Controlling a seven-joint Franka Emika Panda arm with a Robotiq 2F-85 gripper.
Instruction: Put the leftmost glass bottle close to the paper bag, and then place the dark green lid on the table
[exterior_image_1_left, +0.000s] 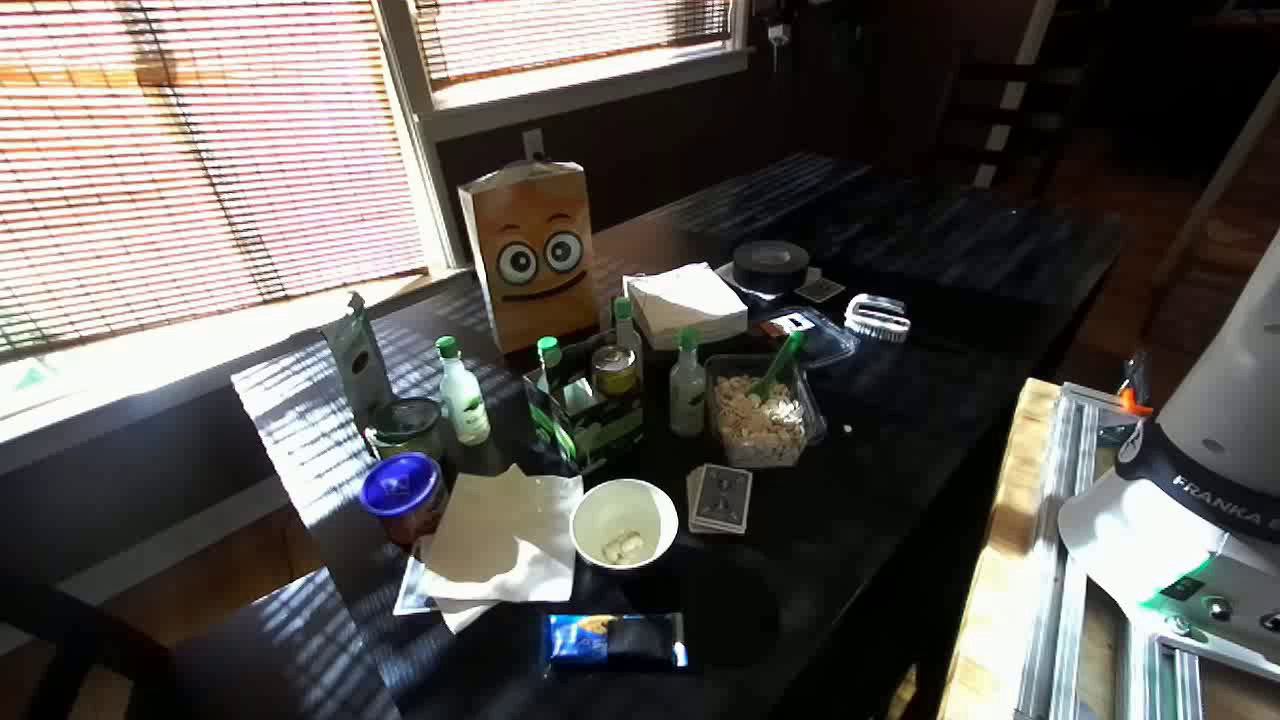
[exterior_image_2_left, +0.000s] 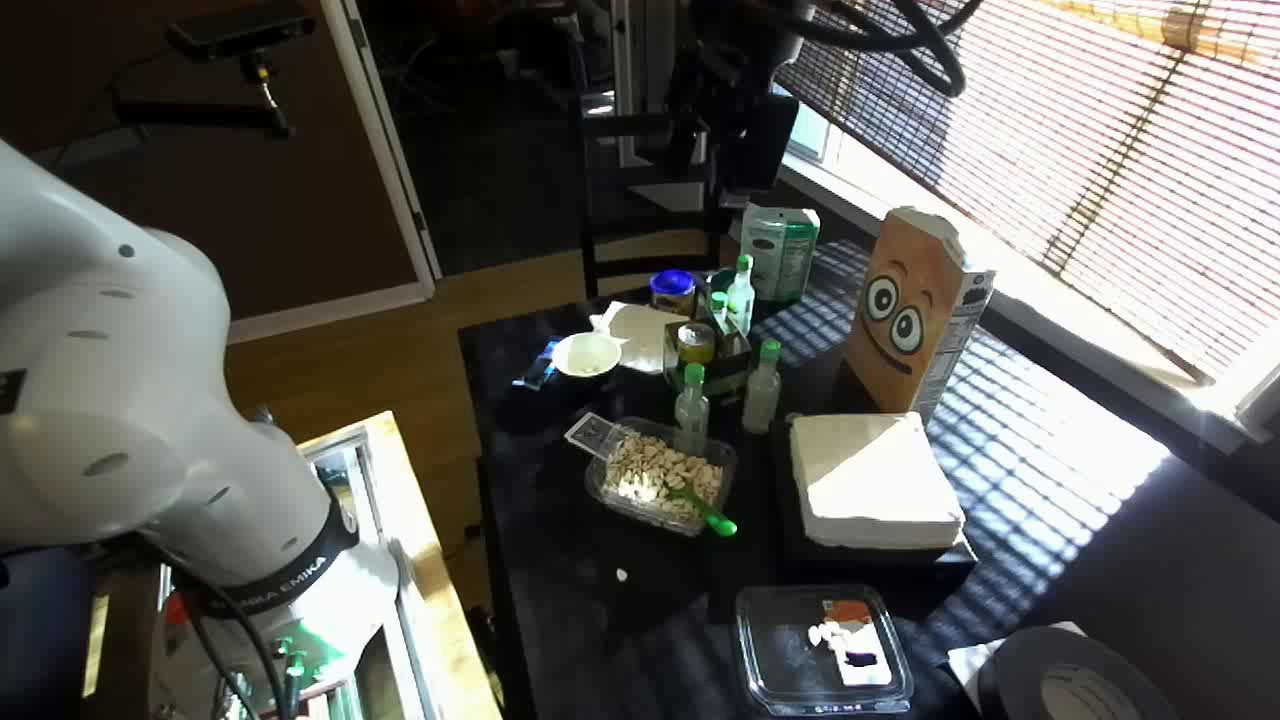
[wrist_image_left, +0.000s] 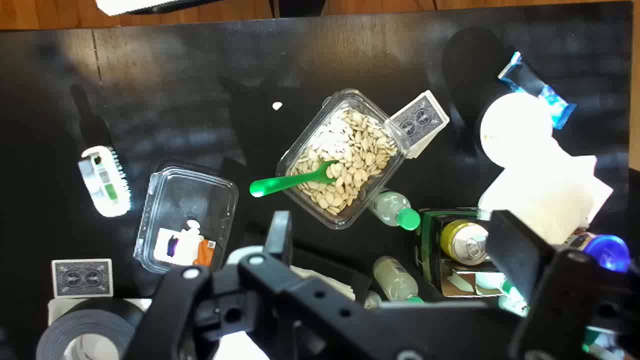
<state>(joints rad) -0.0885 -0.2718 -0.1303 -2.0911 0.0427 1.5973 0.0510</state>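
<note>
1. The leftmost glass bottle (exterior_image_1_left: 465, 402), pale and green-capped, stands upright on the desk (exterior_image_1_left: 840, 510), left of centre in an exterior view.
2. The paper bag (exterior_image_1_left: 535, 320), printed with a cartoon face, stands in the upper part of that frame, just left of centre; a gap separates it from the bottle.
3. Right of the bottle, a dark green carton (exterior_image_1_left: 595, 440) holds a can (exterior_image_1_left: 614, 372) and 1 green-capped bottle (exterior_image_1_left: 548, 360); 2 further bottles (exterior_image_1_left: 688, 400) stand near it.
4. The pincer (wrist_image_left: 394, 229) has its 2 fingers (wrist_image_left: 517, 242) spread wide apart across the lower half of the wrist view.
5. At upper centre of that view, a clear container (wrist_image_left: 340, 223) holds pale seeds (wrist_image_left: 360, 170) and a green spoon (wrist_image_left: 295, 181).
6. At lower centre in an exterior view, a white bowl (exterior_image_1_left: 618, 505) stands between white paper (exterior_image_1_left: 495, 535) and playing cards (exterior_image_1_left: 722, 498).
</note>
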